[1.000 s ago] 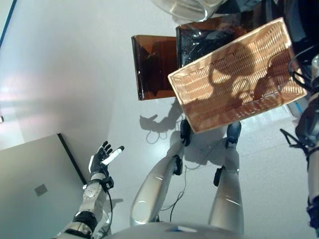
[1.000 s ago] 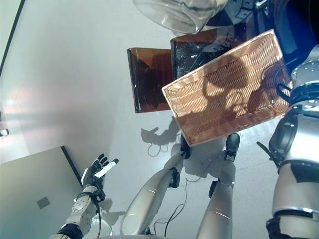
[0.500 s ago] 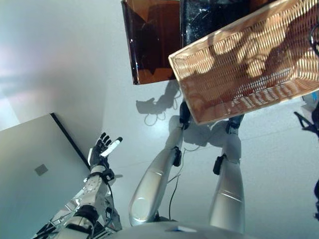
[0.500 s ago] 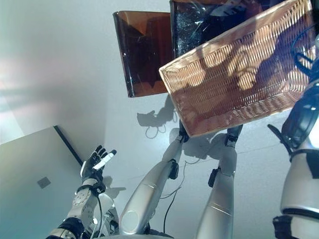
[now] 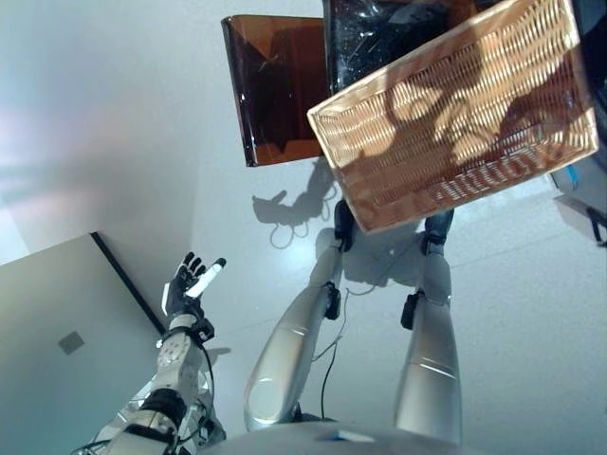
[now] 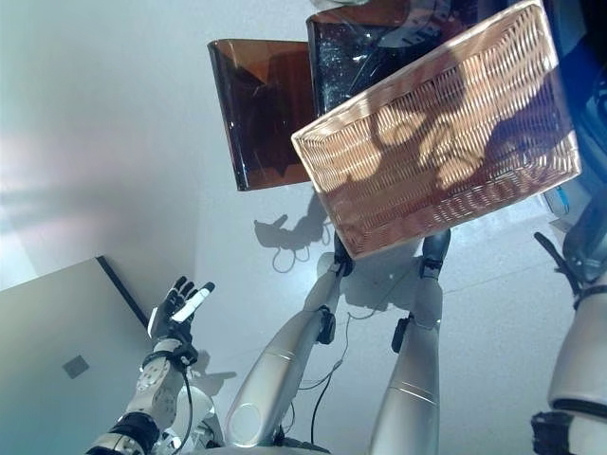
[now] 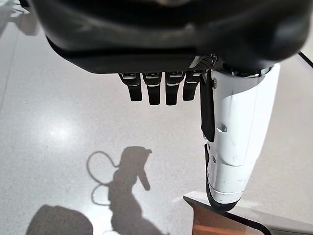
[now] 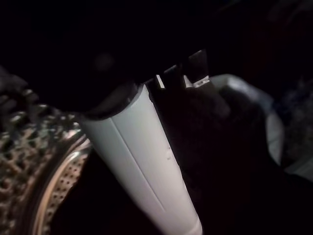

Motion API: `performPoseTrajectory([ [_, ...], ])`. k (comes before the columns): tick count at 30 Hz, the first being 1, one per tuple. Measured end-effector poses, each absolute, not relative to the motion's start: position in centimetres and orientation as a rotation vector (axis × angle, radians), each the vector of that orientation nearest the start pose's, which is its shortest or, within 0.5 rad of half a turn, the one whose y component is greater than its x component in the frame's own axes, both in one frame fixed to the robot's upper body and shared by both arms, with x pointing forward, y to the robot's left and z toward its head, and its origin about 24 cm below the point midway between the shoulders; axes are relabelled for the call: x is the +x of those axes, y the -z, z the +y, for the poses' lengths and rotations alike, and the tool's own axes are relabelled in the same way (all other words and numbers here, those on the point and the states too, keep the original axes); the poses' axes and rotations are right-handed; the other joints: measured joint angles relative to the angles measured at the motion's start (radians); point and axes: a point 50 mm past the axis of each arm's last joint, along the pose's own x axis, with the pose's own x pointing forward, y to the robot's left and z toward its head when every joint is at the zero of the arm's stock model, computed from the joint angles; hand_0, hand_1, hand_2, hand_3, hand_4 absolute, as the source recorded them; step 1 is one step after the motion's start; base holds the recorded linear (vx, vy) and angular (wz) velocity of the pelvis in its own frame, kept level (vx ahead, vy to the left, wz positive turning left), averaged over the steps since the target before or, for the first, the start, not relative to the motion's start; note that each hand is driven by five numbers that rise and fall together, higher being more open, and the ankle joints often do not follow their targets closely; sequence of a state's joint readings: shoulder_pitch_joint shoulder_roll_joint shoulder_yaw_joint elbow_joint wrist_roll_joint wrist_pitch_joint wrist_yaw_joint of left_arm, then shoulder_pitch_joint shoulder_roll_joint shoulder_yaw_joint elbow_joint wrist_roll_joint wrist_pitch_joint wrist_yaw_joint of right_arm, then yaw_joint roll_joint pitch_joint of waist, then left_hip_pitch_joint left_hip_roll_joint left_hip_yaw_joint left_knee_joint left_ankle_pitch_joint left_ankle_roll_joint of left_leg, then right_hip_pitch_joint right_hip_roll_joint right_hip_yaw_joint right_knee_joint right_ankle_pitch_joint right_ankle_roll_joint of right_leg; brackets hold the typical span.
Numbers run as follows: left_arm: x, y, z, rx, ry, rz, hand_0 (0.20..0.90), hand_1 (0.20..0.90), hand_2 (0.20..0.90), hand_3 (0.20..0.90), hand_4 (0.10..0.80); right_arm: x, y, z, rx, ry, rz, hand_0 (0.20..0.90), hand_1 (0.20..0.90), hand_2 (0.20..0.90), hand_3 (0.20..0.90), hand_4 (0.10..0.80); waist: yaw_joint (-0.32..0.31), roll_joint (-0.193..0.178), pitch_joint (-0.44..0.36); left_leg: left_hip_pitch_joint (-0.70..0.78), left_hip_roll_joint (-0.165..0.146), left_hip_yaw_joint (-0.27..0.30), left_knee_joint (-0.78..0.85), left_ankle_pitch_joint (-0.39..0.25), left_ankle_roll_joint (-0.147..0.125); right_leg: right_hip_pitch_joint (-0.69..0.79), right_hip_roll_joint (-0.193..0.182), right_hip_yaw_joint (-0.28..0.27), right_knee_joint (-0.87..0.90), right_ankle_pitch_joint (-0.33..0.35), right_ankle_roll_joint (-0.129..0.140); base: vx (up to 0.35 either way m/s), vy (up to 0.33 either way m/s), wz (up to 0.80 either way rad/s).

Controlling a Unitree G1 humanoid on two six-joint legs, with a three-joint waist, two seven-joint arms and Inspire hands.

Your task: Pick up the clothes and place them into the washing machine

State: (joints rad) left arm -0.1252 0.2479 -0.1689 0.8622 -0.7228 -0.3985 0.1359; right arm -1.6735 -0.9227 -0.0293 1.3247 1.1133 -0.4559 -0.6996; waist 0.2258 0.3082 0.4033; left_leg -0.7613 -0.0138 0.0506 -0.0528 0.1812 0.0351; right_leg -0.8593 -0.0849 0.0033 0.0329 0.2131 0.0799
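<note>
No clothes show plainly in any view. A woven wicker basket [image 5: 455, 114] hangs tilted at the upper right of the eye views, in front of the washing machine's dark opening [image 5: 379, 38]. A brown see-through stand or box sits to the left of it. My right hand [image 8: 142, 161] shows only in its wrist view, in a dark space beside a perforated metal drum rim [image 8: 54, 191]; a dark mass lies past it, and I cannot tell whether that is cloth. My left hand [image 5: 188, 284] is open and empty over the floor at the lower left.
A flat grey panel [image 5: 57, 341] with a dark edge lies at the lower left, beside my left hand. Pale glossy floor [image 5: 114, 142] spreads to the left of the machine. A blue and white object [image 5: 574, 180] peeks out under the basket's right end.
The whole picture has shifted, so the camera moved. The basket's tilt changed slightly in front of the machine. My left hand keeps the same open pose.
</note>
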Motion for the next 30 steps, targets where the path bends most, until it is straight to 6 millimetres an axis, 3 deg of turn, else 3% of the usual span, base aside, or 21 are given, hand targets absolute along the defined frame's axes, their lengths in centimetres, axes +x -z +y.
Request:
performPoseTrajectory([
  [11, 22.3, 7.5, 22.9, -0.291, -0.416, 0.355, 0.900, 0.900, 0.900, 0.900, 0.800, 29.7, -38.8, -39.5, 0.950, 1.142, -0.735, 0.900, 0.900, 0.900, 0.900, 0.800, 0.003, 0.000, 0.000, 0.010, 0.002, -0.001, 0.014, 0.001, -0.001, 0.018, 0.001, -0.004, 0.005, 0.001, -0.001, 0.005, 0.029, 0.01],
  [15, 22.4, 7.4, 22.9, -0.291, -0.411, 0.355, 0.900, 0.900, 0.900, 0.900, 0.800, 29.9, -36.7, -40.4, 0.670, 1.278, -0.559, 0.900, 0.900, 0.900, 0.900, 0.800, 0.007, -0.001, -0.001, 0.040, 0.001, -0.002, 0.016, 0.000, -0.002, 0.052, 0.001, -0.008, 0.006, 0.001, -0.001, 0.000, 0.000, 0.00],
  [22, 22.8, 6.7, 23.2, -0.304, -0.415, 0.320, 0.900, 0.900, 0.900, 0.900, 0.800, 30.3, -35.2, -40.6, 0.241, 1.381, -0.356, 0.900, 0.900, 0.900, 0.900, 0.800, 0.004, -0.001, -0.002, 0.041, -0.001, -0.007, 0.044, -0.006, -0.001, 0.066, -0.002, -0.014, 0.015, 0.004, -0.004, -0.004, 0.028, 0.04],
  [30, 22.8, 6.9, 23.2, -0.308, -0.412, 0.334, 0.900, 0.900, 0.900, 0.900, 0.800, 30.3, -33.8, -40.9, 0.101, 1.458, -0.250, 0.900, 0.900, 0.900, 0.900, 0.800, 0.006, -0.006, -0.001, 0.036, -0.003, -0.017, 0.067, -0.017, 0.001, 0.077, -0.005, -0.018, 0.016, 0.004, -0.002, -0.009, 0.045, 0.04],
])
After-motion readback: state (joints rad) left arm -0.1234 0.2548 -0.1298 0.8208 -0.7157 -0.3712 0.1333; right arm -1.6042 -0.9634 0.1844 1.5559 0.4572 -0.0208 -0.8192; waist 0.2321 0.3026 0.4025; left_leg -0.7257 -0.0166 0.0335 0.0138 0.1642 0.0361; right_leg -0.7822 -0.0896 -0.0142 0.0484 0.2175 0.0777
